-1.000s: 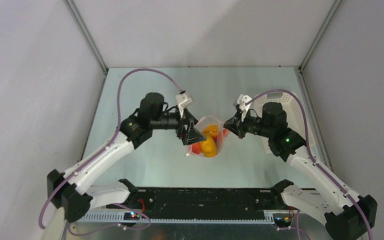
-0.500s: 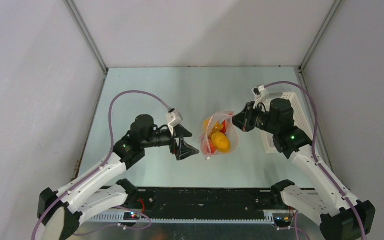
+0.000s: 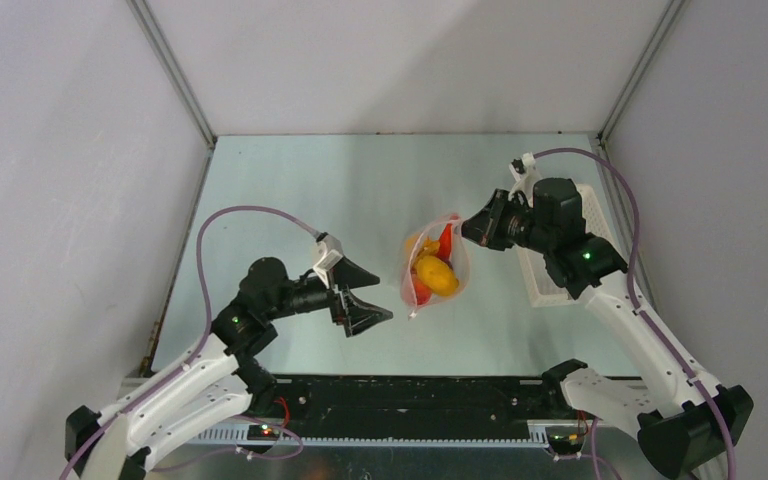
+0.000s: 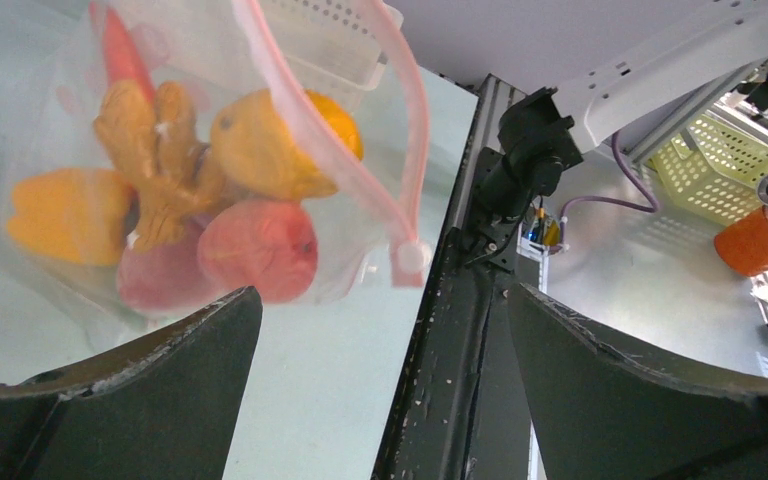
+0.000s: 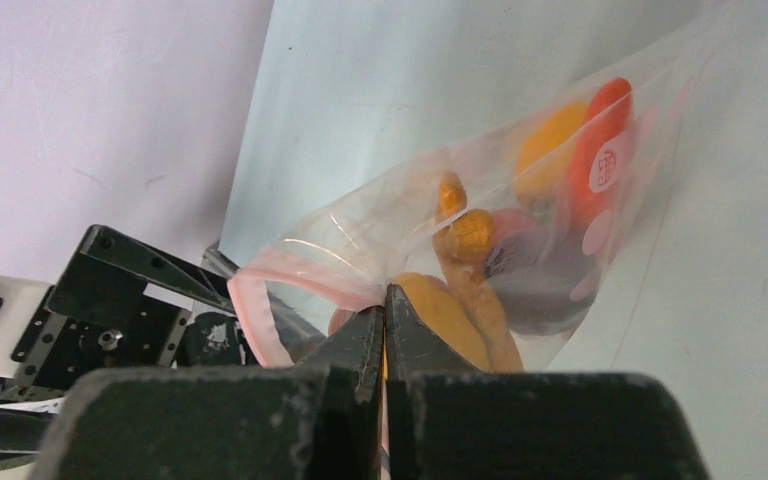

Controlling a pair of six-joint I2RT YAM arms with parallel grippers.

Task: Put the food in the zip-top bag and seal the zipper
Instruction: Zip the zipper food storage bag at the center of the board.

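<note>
The clear zip-top bag (image 3: 434, 270) with pink dots hangs in mid-table, holding several toy foods (image 3: 436, 275) in yellow, orange and red. It also shows in the left wrist view (image 4: 190, 160) and the right wrist view (image 5: 520, 230). Its pink zipper strip (image 4: 340, 150) ends in a white slider (image 4: 411, 255). My right gripper (image 5: 385, 300) is shut on the bag's pink top edge (image 5: 300, 275) and holds the bag up; it shows in the top view (image 3: 472, 230). My left gripper (image 3: 375, 295) is open and empty, left of the bag and apart from it.
A white slotted basket (image 3: 565, 240) stands at the right under the right arm, and its corner shows in the left wrist view (image 4: 330, 40). A black rail (image 3: 400, 395) runs along the table's near edge. Grey walls close in the table.
</note>
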